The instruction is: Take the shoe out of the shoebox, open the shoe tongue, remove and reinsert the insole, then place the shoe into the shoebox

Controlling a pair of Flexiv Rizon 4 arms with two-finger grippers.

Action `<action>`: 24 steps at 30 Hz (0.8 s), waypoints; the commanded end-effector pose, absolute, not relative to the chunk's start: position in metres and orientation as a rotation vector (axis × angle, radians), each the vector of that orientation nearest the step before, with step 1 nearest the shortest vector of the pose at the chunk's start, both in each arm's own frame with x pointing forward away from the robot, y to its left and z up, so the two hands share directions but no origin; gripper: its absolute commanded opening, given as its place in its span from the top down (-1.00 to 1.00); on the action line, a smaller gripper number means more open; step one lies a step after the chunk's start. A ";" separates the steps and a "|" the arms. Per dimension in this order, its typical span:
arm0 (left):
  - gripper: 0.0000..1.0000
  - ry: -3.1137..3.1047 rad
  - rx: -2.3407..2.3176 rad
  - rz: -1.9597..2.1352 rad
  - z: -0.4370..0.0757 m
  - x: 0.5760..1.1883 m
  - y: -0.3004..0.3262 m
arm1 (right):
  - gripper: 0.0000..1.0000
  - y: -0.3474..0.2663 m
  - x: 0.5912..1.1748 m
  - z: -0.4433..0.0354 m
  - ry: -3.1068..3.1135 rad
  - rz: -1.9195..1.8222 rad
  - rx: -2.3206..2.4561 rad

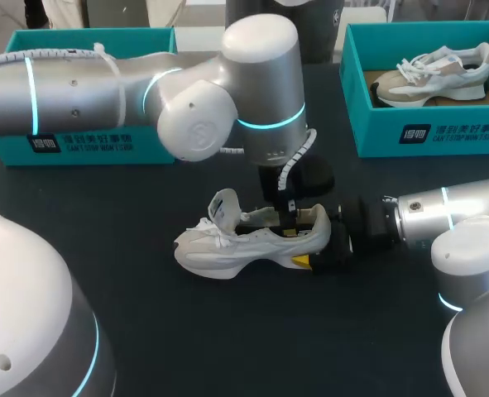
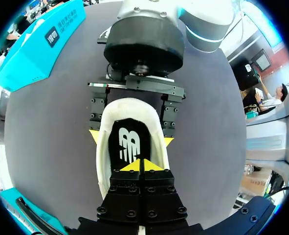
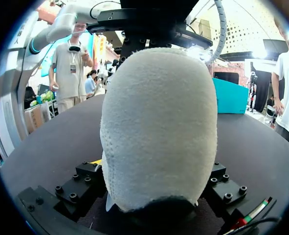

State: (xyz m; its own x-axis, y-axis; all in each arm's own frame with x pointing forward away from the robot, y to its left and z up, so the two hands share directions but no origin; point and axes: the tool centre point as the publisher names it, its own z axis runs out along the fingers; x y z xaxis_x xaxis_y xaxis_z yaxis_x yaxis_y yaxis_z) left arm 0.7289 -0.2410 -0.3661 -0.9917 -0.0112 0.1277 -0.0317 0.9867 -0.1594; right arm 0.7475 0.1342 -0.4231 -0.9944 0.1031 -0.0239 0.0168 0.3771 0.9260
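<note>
Steadying the shoe (image 1: 252, 244) mid-table, right end effector (image 2: 130, 139) grips its heel; left end effector (image 2: 139, 165), clenched, moves above the insole (image 2: 128, 128).

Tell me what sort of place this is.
Probably a robot test or demo bench: two arms at a white shoe on a dark table, with teal shoeboxes behind.

Shoe (image 1: 244, 242) before left shoebox (image 1: 87, 147), right shoebox (image 1: 443, 132); second shoe (image 1: 430, 76) inside right one.
</note>
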 end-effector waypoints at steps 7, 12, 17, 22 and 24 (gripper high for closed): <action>1.00 -2.972 -0.022 0.279 -0.377 0.722 -0.220 | 1.00 0.137 0.750 -0.428 2.542 1.702 0.114; 0.85 -2.949 -0.049 0.321 -0.378 0.717 -0.217 | 1.00 0.137 0.750 -0.428 2.542 1.702 0.114; 0.21 -2.955 -0.064 0.337 -0.379 0.714 -0.220 | 1.00 0.137 0.750 -0.428 2.542 1.702 0.114; -0.19 -2.992 -0.045 0.336 -0.392 0.717 -0.223 | 1.00 0.137 0.750 -0.428 2.542 1.702 0.114; -0.17 -3.027 -0.041 0.325 -0.400 0.719 -0.224 | 1.00 0.137 0.750 -0.428 2.542 1.702 0.114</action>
State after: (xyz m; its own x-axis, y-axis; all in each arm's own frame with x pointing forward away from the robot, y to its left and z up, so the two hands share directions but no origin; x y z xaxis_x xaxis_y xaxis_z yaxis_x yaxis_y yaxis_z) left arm 0.7234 -0.2190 -0.3867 -0.9930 0.0448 0.1091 0.0200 0.9757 -0.2183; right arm 0.7474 0.1342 -0.4233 -0.9944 0.1028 -0.0244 0.0163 0.3774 0.9259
